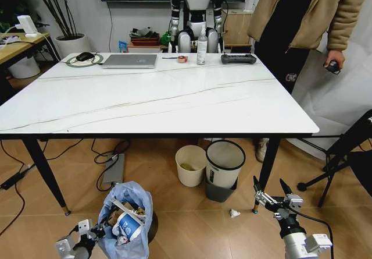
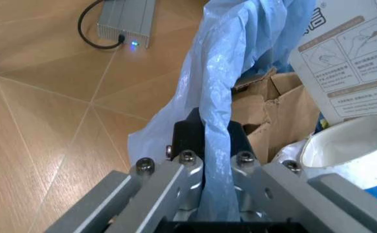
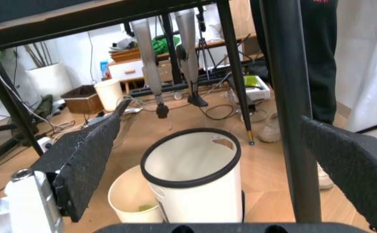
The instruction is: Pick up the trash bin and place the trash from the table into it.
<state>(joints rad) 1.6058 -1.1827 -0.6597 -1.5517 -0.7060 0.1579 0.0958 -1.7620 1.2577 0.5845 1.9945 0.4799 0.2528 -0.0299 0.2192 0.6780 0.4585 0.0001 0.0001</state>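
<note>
The trash bin (image 1: pixel 125 218), lined with a crinkled light-blue bag, sits low at the front left, before the white marble table (image 1: pixel 157 96). Trash lies inside it: brown cardboard (image 2: pixel 273 107), a white printed box (image 2: pixel 351 58) and a blue paper cup (image 1: pixel 129 227). My left gripper (image 2: pixel 215 143) is shut on the bag-covered rim on the bin's left side, also seen in the head view (image 1: pixel 87 236). My right gripper (image 1: pixel 270 196) hangs open and empty below tabletop height beside the table's right front leg (image 1: pixel 267 166). A small white crumpled scrap (image 1: pixel 234 213) lies on the floor between them.
Under the table stand a cream round bin (image 1: pixel 190 165) and a bin with a black rim (image 3: pixel 192 170). A laptop (image 1: pixel 130 60), bottle (image 1: pixel 201 45) and black controller (image 1: pixel 238 59) sit at the table's far edge. A power brick (image 1: pixel 114 169) and cables lie on the floor.
</note>
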